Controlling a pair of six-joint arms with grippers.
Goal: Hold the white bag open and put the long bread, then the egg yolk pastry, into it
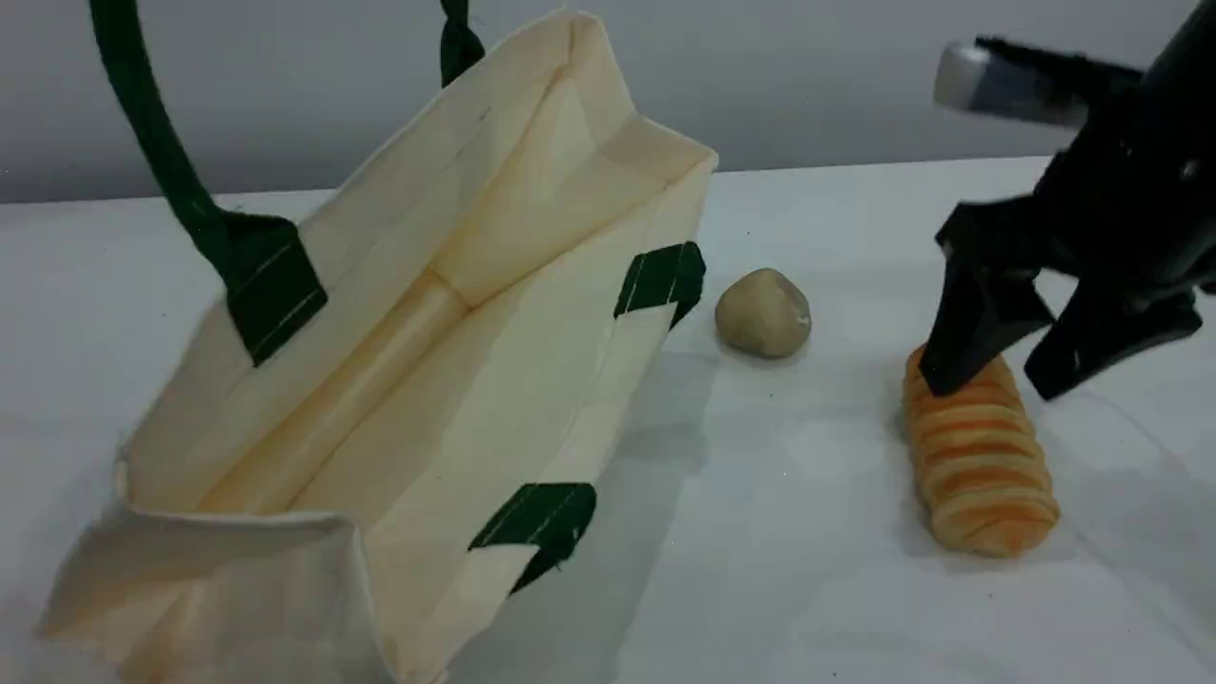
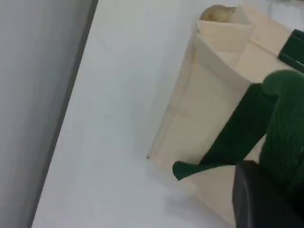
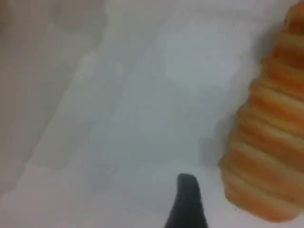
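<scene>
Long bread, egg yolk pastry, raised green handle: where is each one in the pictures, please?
long bread (image 1: 983, 475), scene view, middle of its ridged top.
egg yolk pastry (image 1: 763, 313), scene view, centre of the dome.
green handle (image 1: 161, 142), scene view, on the raised strap itself.

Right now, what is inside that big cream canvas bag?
Only bare lining and a crease show inside the cream canvas tote bag; the ridged orange loaf and round beige pastry ball lie outside. Its near end wall hides that corner.

You are looking at one large cream-white canvas tote bag (image 1: 532, 380) on the left, one small round beige pastry ball (image 1: 763, 313) beside it, and one ridged golden-orange loaf (image 1: 983, 475) at right.
</scene>
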